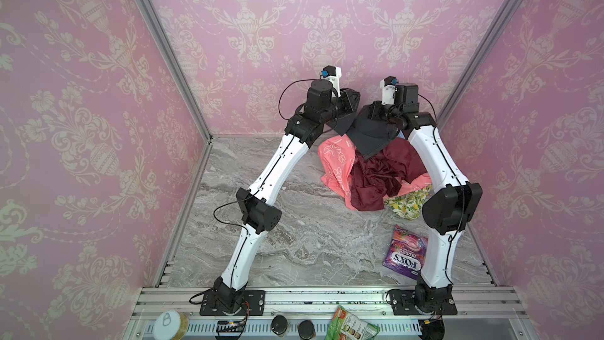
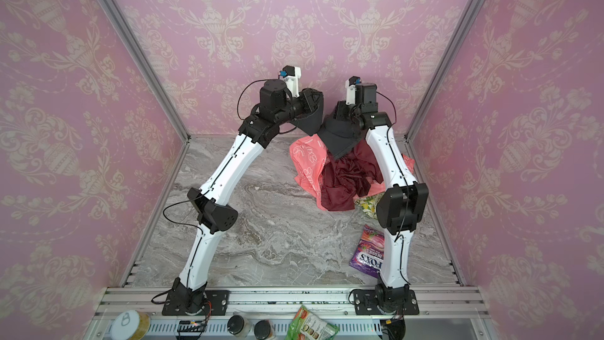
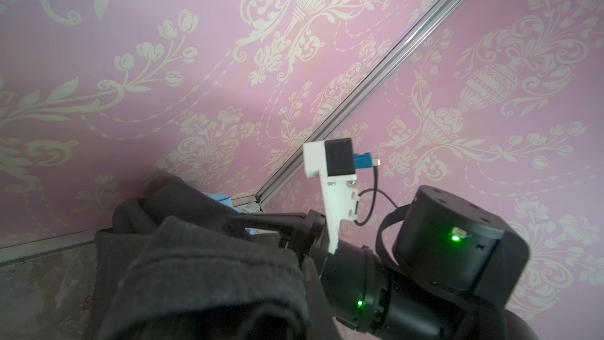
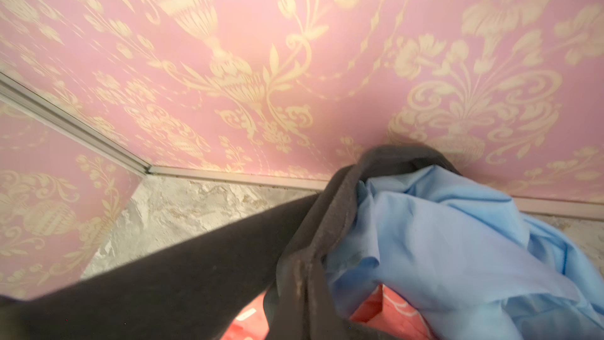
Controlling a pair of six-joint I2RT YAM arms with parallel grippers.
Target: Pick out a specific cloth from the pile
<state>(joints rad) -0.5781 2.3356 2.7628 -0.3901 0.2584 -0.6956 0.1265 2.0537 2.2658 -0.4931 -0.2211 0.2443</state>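
The dark cloth stretches sideways between left gripper and right gripper — both pinched tight on it — hanging over the pile.

We see the cloth, matte charcoal-grey with stitched hems, lifted and stretched sideways above the pile, one corner drooping over it. We find the pile crumpled beneath: shiny maroon on top, coral-pink print, yellow floral, light blue at the back.
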